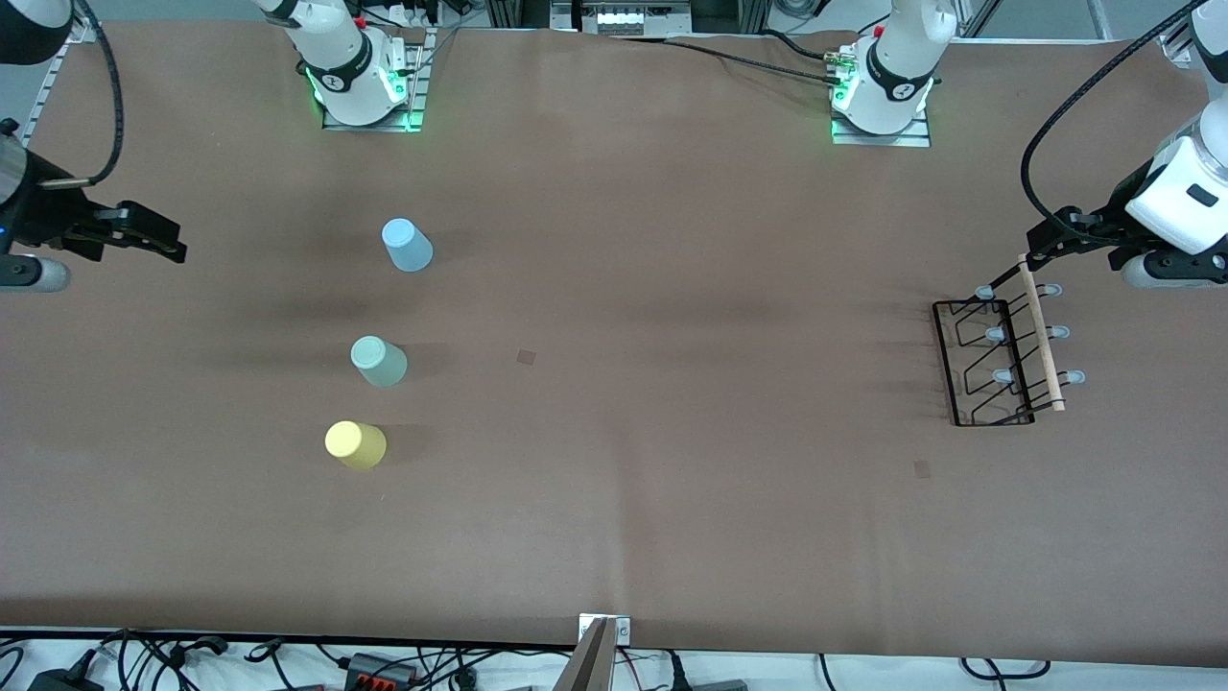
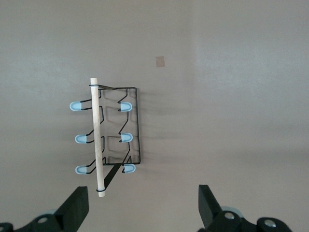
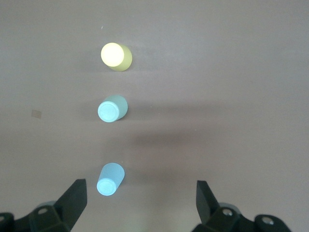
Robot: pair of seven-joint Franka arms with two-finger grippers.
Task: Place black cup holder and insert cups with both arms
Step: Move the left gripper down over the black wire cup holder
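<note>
At the left arm's end of the table, the black cup holder (image 1: 998,363) stands untouched; three cups (image 1: 379,362) are lined up near the right arm's end. Left gripper (image 2: 142,205) and right gripper (image 3: 140,200) are spread, empty. The wooden rod (image 2: 98,135) should be straddled squarely before closing.

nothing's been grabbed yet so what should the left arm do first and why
Probably lower the open left gripper onto the rack's wooden handle. The rack stands untouched at the left arm's end of the table, and the cups need it placed first.
</note>
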